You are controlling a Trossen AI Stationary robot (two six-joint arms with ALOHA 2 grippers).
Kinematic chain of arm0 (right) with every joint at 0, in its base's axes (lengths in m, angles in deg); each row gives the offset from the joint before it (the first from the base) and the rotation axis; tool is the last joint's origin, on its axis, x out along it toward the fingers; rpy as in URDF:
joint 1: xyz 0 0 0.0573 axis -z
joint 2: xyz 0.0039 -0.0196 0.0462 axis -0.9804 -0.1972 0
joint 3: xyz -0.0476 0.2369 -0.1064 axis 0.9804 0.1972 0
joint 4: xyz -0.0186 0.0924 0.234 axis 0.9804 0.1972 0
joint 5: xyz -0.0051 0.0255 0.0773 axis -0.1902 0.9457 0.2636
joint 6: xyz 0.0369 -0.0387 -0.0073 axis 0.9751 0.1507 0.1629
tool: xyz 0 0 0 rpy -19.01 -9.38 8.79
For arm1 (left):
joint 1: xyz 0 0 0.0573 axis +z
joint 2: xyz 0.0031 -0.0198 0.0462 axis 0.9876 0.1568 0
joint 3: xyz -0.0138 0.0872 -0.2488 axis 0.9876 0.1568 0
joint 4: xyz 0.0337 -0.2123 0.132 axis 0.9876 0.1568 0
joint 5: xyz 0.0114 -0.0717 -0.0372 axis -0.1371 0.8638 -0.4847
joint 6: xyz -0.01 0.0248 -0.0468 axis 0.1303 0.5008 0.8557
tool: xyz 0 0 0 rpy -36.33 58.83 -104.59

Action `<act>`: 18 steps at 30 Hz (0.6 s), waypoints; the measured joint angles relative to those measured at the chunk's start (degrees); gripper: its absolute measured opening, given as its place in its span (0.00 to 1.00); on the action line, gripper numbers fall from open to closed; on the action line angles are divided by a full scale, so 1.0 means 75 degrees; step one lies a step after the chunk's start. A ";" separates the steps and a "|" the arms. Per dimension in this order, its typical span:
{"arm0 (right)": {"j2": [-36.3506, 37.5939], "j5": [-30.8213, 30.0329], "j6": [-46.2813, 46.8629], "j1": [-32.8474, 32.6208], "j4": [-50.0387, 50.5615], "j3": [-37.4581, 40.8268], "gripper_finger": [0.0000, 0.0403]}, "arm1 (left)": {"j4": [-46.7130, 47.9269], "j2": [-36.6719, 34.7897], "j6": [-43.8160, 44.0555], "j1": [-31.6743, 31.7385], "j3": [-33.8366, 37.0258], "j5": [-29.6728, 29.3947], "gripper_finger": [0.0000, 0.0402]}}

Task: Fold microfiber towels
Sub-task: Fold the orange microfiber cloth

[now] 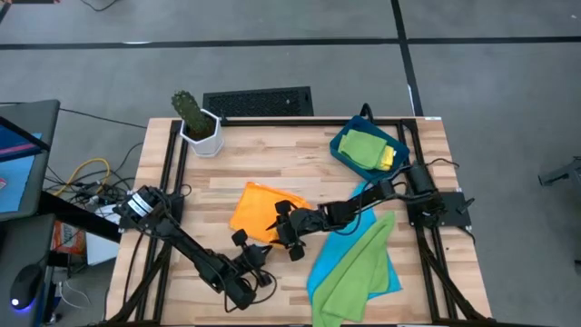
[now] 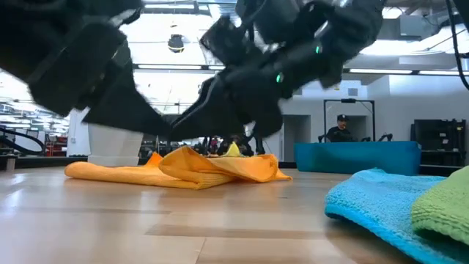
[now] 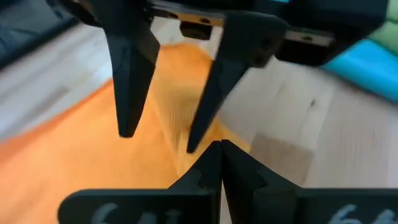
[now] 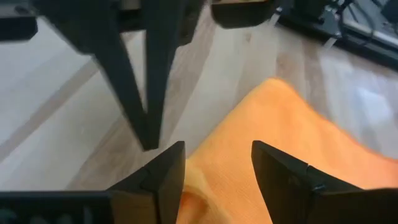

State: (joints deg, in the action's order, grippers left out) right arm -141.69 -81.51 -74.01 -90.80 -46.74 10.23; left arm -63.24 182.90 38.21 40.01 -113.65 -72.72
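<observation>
An orange towel [image 1: 257,212] lies on the wooden table near its middle, partly folded over itself, with a raised fold [image 2: 212,165]. My right gripper [image 4: 217,171] hangs open just above the towel's near-right part; the cloth shows between and below its fingers. My left gripper [image 3: 221,158] is shut and points at the right gripper from the near side, its tip [image 4: 148,140] over bare wood beside the towel's edge. A blue towel [image 1: 386,277] lies at the near right, with a lime green towel [image 1: 359,263] on top of it.
A dark-blue tray [image 1: 345,150] at the far right holds a green towel [image 1: 363,145] and a yellow towel [image 1: 388,159]. A potted cactus [image 1: 193,123] stands at the far left. Bare wood [image 1: 209,182] lies to the left of the orange towel.
</observation>
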 joint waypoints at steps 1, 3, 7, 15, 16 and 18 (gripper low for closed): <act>0.0227 -0.0008 -0.0039 -0.0016 0.0312 0.0007 0.52 | 0.0007 0.0000 -0.0212 0.0003 -0.0120 -0.0068 0.00; 0.0605 -0.0018 -0.0114 -0.0066 0.0797 0.0000 0.51 | -0.0035 0.0000 -0.0646 0.0027 -0.0342 -0.0151 0.00; 0.1246 0.0003 -0.0036 -0.0092 0.1962 0.0265 0.50 | -0.0218 0.0008 -0.1235 0.0094 -0.0450 -0.0152 0.00; 0.1527 -0.0421 0.0616 -0.0103 0.1827 0.1870 0.45 | -0.0500 0.0020 -0.0959 0.0131 0.0025 -0.0023 0.00; 0.1521 -0.0593 0.0608 -0.0144 0.1836 0.2000 0.44 | -0.0494 0.0020 -0.0906 0.0132 0.0070 0.0025 0.00; 0.1438 -0.0973 0.0484 -0.0236 0.1725 0.2121 0.44 | -0.0495 0.0020 -0.0838 0.0134 0.0161 0.0038 0.00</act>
State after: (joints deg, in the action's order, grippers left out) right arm -130.91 -88.81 -70.37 -92.57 -33.80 26.14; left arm -66.95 183.06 31.92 41.01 -112.44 -72.43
